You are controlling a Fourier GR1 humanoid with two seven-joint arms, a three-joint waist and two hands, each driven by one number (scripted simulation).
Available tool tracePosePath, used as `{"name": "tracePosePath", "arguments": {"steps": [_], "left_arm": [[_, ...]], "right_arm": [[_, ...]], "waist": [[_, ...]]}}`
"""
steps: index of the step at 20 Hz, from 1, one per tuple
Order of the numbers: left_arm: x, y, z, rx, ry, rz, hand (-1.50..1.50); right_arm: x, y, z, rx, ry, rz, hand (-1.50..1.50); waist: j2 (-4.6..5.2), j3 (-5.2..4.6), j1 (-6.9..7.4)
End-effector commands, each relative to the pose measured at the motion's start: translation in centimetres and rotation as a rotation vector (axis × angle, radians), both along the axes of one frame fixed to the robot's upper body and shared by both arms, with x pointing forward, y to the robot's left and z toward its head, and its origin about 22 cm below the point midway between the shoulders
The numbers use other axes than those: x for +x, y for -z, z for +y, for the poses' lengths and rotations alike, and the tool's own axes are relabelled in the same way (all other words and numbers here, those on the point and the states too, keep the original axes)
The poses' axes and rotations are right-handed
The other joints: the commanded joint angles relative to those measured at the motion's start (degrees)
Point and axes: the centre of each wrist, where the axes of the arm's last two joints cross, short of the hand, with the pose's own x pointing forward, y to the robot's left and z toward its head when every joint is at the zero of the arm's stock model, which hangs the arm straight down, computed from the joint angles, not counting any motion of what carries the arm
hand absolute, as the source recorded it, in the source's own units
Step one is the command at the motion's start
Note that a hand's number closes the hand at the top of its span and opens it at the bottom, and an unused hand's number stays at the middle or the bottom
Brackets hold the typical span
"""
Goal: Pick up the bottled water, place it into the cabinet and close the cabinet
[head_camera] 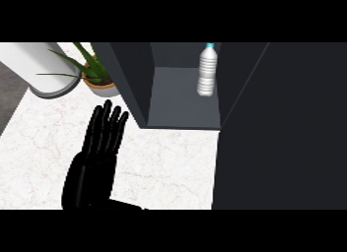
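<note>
Clear bottle [208, 71], blue cap, upright inside open cabinet [184, 106]; potted plant [96, 74] far left; left hand [100, 142], fingers straight, empty.

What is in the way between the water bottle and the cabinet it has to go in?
Nothing visible. The water bottle already stands upright inside the open cabinet, on its floor near the right wall. The left hand rests open over the marble counter, left of the cabinet. The potted plant sits outside it.
</note>
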Motion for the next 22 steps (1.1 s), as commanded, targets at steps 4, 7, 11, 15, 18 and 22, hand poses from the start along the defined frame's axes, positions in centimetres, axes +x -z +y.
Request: {"name": "tracePosePath", "arguments": {"steps": [4,7,11,15,18,22], "left_arm": [[-5.2,-1.4,4.0,-0.005,-0.06,-0.028,-1.5],[-6.7,-2.3,5.7,-0.01,-0.082,-0.044,-1.5],[-9.5,-2.5,7.3,-0.019,-0.128,-0.049,-1.5],[-10.8,-2.4,9.5,-0.033,-0.133,-0.03,-1.5],[-11.3,-3.3,10.4,-0.03,-0.119,-0.039,-1.5],[-12.5,-2.6,11.8,-0.026,-0.13,-0.027,-1.5]], "right_arm": [[-0.3,-0.6,0.6,-0.152,-0.242,-0.01,1.5],[-1.0,-1.9,1.3,-0.144,-0.34,-0.015,1.5],[-0.8,-3.3,3.5,-0.164,-0.368,-0.072,1.5],[-0.6,-4.3,5.1,-0.167,-0.377,-0.107,1.5],[-0.9,-5.7,5.7,-0.171,-0.383,-0.109,1.5],[-0.5,-5.8,6.3,-0.176,-0.408,-0.106,1.5]], "waist": [[0.2,-0.07,-0.23],[0.19,-0.07,-0.22],[0.19,-0.13,0.12],[0.3,-0.19,0.55],[0.34,-0.23,0.69],[0.28,-0.25,1.24]]}}
